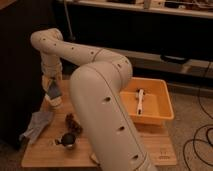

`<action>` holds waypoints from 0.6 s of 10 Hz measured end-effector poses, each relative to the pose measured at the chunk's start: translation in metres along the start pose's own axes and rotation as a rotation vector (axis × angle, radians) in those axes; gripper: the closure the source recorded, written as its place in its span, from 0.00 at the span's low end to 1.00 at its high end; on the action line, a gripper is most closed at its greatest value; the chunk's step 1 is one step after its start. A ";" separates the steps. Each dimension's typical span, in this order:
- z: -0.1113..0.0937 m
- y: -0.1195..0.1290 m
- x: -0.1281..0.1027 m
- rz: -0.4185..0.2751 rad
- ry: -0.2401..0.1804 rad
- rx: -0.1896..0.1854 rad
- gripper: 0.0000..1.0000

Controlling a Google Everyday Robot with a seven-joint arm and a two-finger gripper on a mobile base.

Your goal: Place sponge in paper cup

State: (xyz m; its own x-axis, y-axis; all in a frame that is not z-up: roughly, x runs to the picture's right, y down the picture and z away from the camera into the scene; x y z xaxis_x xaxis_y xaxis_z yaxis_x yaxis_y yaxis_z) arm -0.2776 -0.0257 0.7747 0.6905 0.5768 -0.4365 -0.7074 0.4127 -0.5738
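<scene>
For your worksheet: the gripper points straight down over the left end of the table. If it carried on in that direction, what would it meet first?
Most likely the paper cup. The gripper hangs well above it with the sponge at its tip, so the sponge would enter the cup's mouth first, though depth from this one view is uncertain.

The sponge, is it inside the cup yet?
Not yet. The gripper holds the sponge well above the upright paper cup.

On the wooden table (35,152) lie a crumpled grey cloth (36,125), a small brown object (73,123), perhaps a pinecone, a dark metal cup (67,141), while the gripper (53,91) hangs left of an orange bin (162,106) holding a white utensil (140,100).
</scene>
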 end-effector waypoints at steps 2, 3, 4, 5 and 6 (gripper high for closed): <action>0.005 -0.003 0.000 0.008 0.002 0.013 1.00; 0.007 -0.005 -0.001 0.010 0.005 0.027 1.00; 0.008 -0.004 -0.003 0.009 0.005 0.035 1.00; 0.011 -0.001 -0.006 0.003 0.012 0.041 1.00; 0.013 -0.001 -0.007 0.004 0.016 0.043 1.00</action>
State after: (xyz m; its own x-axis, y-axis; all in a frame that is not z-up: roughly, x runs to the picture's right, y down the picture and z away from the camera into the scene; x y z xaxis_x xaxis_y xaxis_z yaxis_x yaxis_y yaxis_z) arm -0.2832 -0.0210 0.7871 0.6901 0.5670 -0.4499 -0.7155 0.4410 -0.5418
